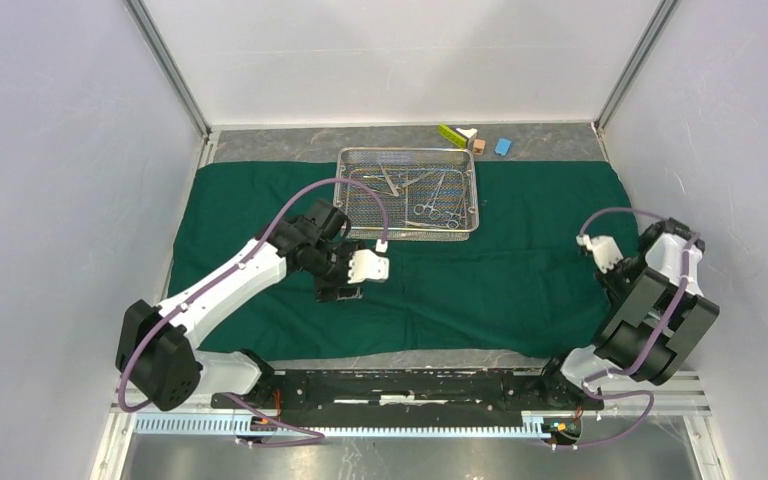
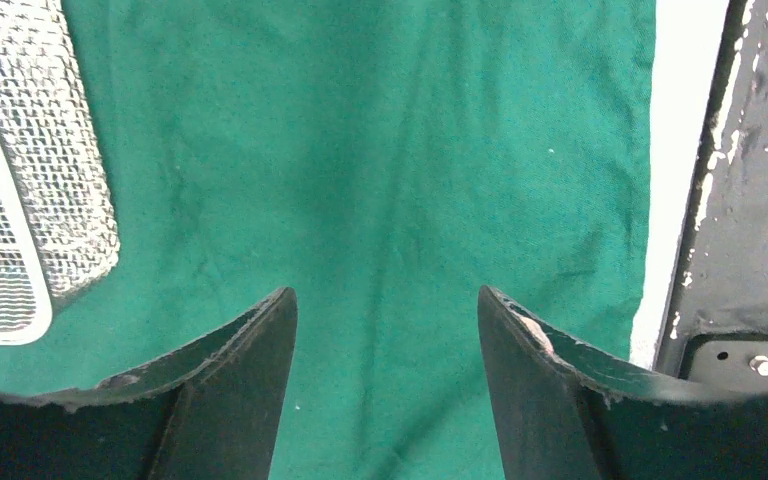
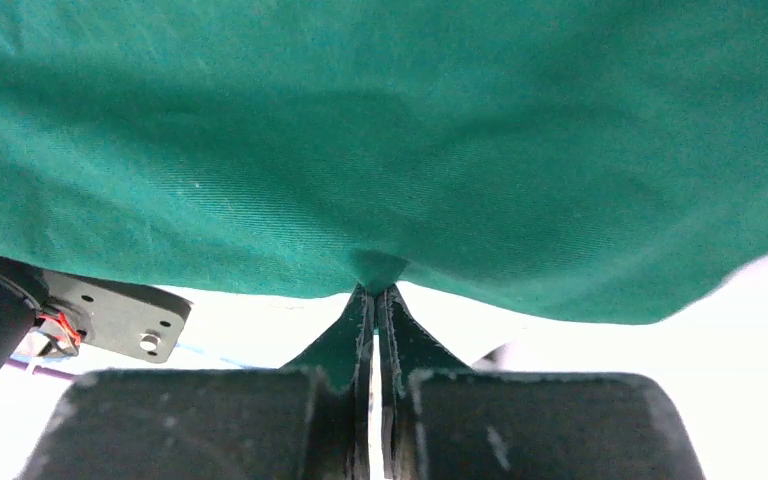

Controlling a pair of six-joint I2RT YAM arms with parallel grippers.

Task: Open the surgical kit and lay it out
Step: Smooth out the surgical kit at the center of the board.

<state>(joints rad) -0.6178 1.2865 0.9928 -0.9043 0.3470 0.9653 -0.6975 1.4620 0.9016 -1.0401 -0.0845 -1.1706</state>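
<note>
The surgical kit's dark green cloth lies spread flat over the table. On its far part stands the silver wire-mesh tray, holding slim steel clamps and tweezers. My left gripper hovers over the cloth just in front of the tray. In the left wrist view, that gripper is open, with only bare cloth between its fingers and the tray's corner at the left. My right gripper is at the cloth's right edge. It is shut on a pinch of the cloth's hem.
Small yellow-green, brown and blue blocks sit on the grey table behind the tray. White enclosure walls close in the left, right and back. The black base rail runs along the near edge.
</note>
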